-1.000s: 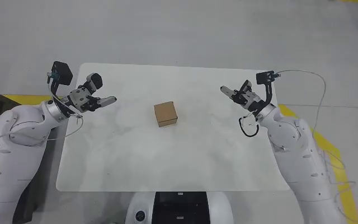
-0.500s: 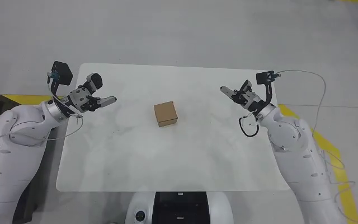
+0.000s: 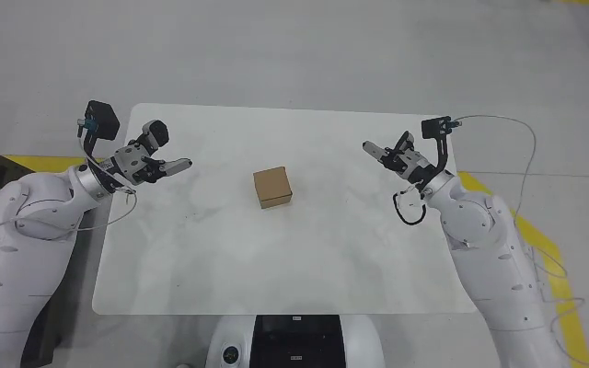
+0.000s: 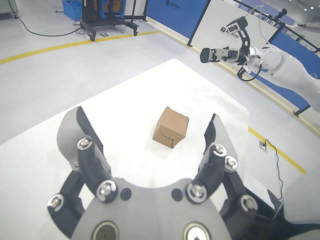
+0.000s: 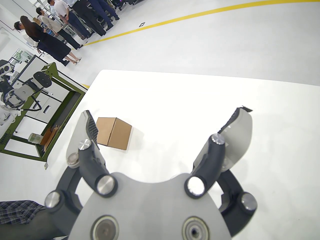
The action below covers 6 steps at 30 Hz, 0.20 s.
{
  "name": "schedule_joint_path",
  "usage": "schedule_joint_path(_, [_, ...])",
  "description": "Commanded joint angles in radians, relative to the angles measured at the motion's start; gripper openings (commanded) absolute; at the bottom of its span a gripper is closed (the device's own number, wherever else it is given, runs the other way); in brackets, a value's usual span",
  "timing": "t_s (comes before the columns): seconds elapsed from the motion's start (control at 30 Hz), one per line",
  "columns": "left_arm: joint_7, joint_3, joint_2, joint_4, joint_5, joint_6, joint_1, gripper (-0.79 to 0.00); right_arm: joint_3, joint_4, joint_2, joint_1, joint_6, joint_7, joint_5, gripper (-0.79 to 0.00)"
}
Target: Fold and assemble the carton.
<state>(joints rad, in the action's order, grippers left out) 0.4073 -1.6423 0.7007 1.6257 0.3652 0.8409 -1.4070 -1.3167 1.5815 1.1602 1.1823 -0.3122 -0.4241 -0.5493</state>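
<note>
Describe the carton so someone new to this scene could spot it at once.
Start at the white table in front of the robot. Near its middle, roughly midway between the left gripper and the right gripper, sits the carton. It is a small, closed cardboard cube, the one brown thing on the white surface.

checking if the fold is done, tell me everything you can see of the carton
The carton is a small brown cardboard cube, closed on every side that shows, with a tucked flap seam across one side face. Its faces look plain and flat. It sits upright near the middle of the white table, turned slightly off the table's edges. Only the table touches it.
</note>
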Motion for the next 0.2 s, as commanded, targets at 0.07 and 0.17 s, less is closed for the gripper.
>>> schedule_joint_path(0.07, [0.0, 0.0, 0.0, 0.0, 0.0, 0.0, 0.0, 0.0, 0.0, 0.0, 0.0, 0.0, 0.0, 0.0, 0.0, 0.0])
schedule_joint_path(0.17, [0.0, 0.0, 0.0, 0.0, 0.0, 0.0, 0.0, -0.001, 0.0, 0.0, 0.0, 0.0, 0.0, 0.0, 0.0, 0.0])
